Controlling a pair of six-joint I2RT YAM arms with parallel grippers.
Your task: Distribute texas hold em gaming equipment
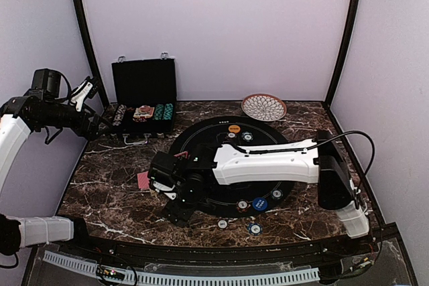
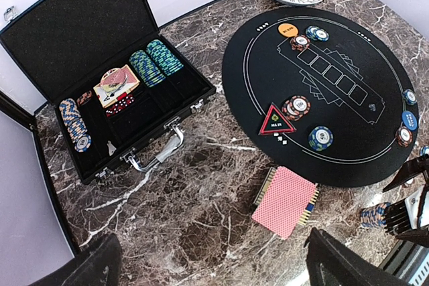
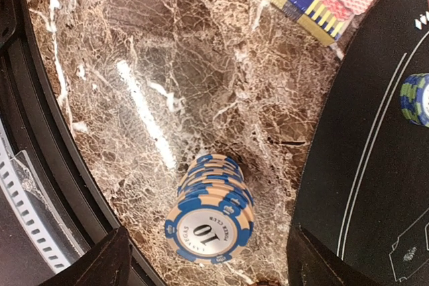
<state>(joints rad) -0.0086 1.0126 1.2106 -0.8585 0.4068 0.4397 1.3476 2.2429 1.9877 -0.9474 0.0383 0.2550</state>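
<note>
A stack of blue-and-peach "10" poker chips (image 3: 210, 216) stands on the marble between the wide-apart fingers of my right gripper (image 3: 208, 236), which is open and does not touch it. The stack also shows in the left wrist view (image 2: 374, 216). In the top view my right gripper (image 1: 177, 209) hides the stack. A red-backed card deck (image 2: 285, 200) lies on the marble beside the black mat (image 1: 201, 135), and shows in the top view (image 1: 143, 180). My left gripper (image 2: 214, 272) is open and empty, high by the case (image 1: 94, 125).
On the mat lie an orange button (image 2: 289, 29), a red-triangle marker (image 2: 277, 120), a blue button (image 2: 409, 120) and several chip stacks (image 2: 295, 106). The open black case (image 2: 100, 45) holds more chips. A patterned plate (image 1: 264, 106) sits at the back.
</note>
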